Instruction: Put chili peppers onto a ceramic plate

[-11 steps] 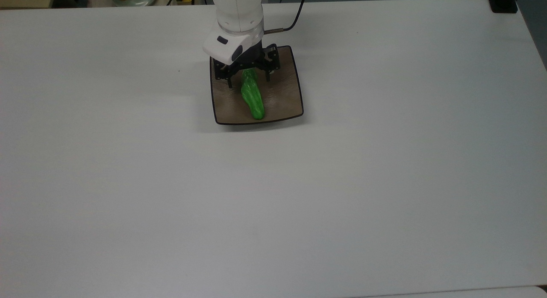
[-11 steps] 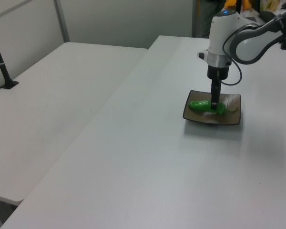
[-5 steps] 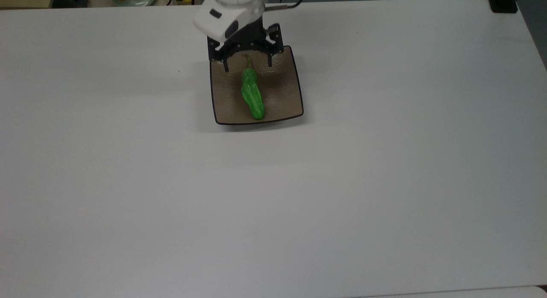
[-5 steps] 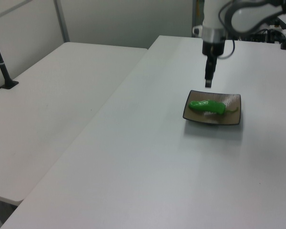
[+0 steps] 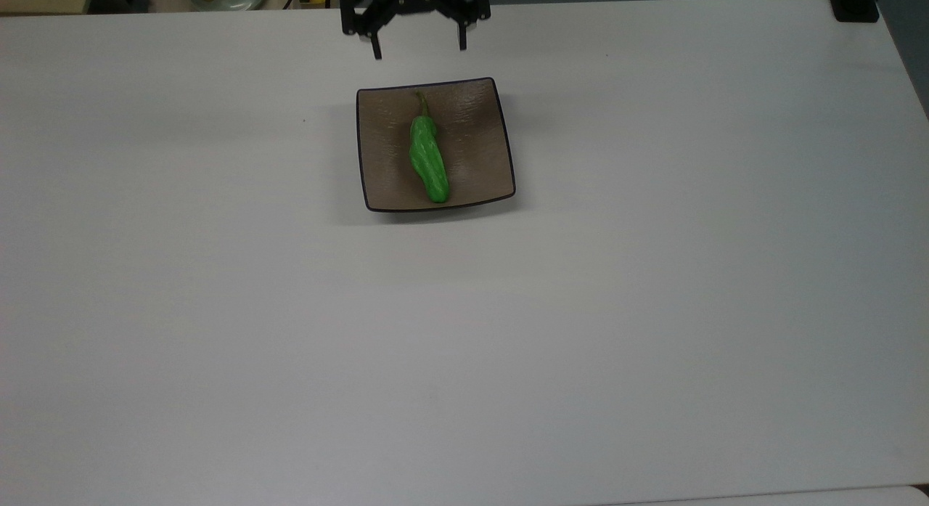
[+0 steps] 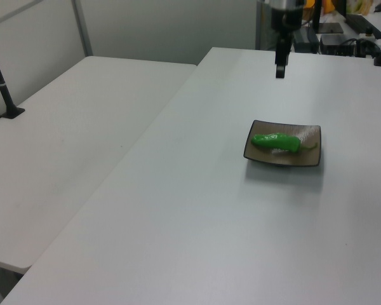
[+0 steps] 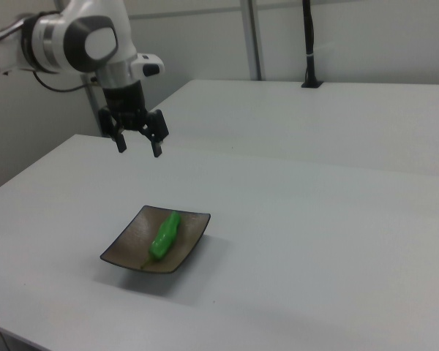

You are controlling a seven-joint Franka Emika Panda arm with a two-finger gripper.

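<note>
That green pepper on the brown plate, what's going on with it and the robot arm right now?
The bright green, bumpy chili pepper lies on the square brown ceramic plate, its stem toward the plate's far edge in the top view. Nothing is gripping it. The arm's black two-finger gripper hangs open and empty in the air, well above the white table and clear of the plate. The placing looks done.

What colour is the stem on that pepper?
Olive-brown stem, on the bright green pepper; top view shows it best.
</note>
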